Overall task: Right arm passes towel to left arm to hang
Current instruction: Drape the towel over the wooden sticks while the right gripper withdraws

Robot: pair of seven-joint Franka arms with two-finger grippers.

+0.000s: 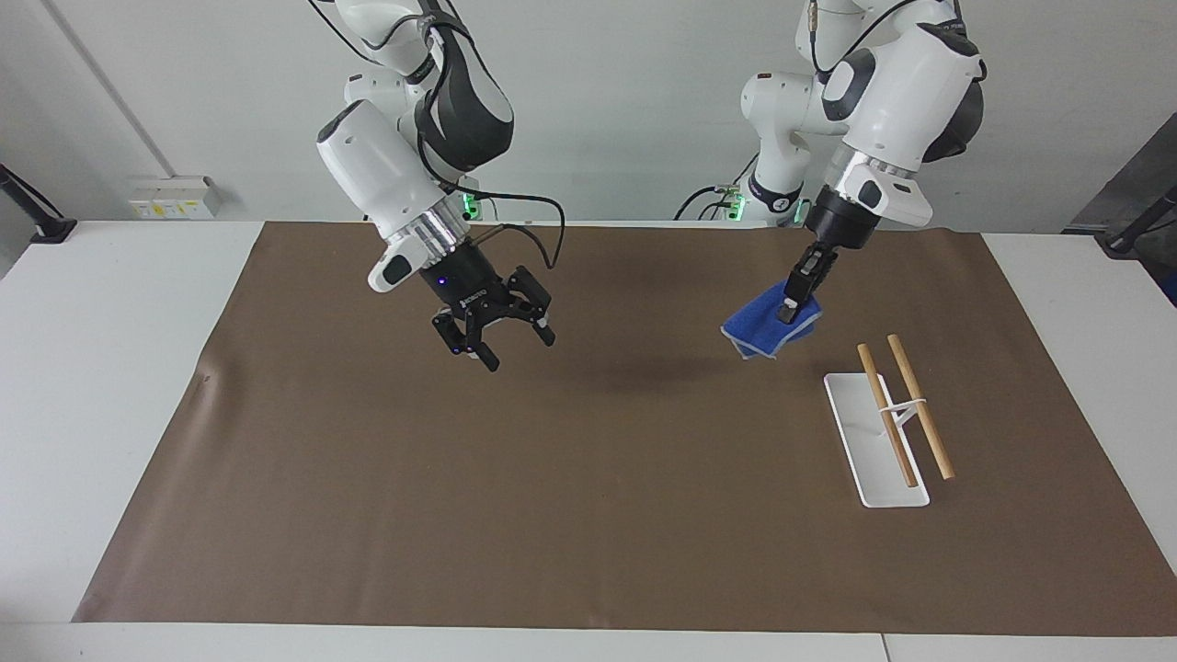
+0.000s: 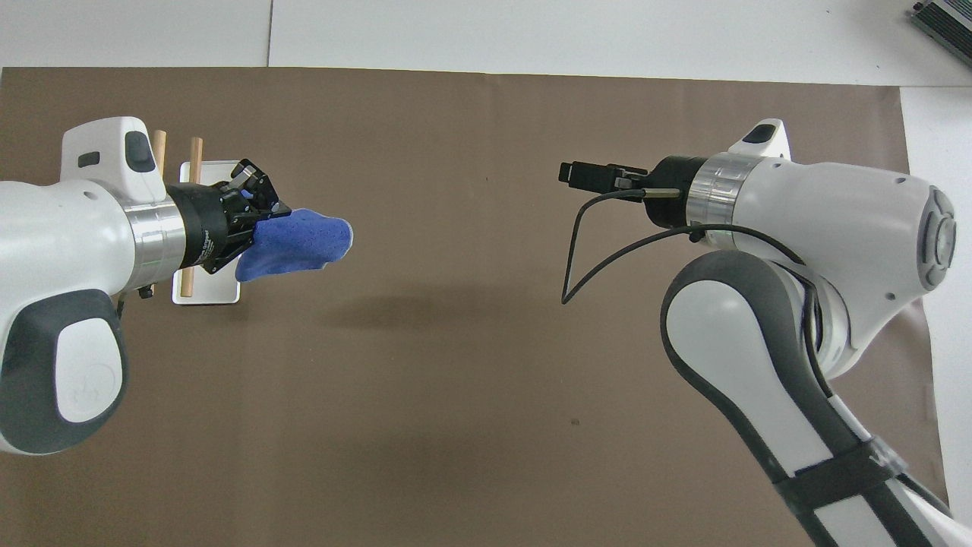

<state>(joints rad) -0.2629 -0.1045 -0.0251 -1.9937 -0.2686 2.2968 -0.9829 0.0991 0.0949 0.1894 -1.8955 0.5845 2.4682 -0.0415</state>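
Left gripper [image 1: 793, 302] fingers clamped on towel [image 1: 771, 329], over mat at 11 o'clock of rack [image 1: 890, 432]. Right gripper [image 1: 497, 336] fingers spread, empty. Risk: bunched towel snags rail, slips off.

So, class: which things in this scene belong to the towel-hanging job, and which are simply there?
Part of the job:
- towel, held up by the shut left gripper
- right gripper, open and empty over the mat
- rack with two wooden rods on a white base, toward the left arm's end

Simply there:
- brown mat
- white table
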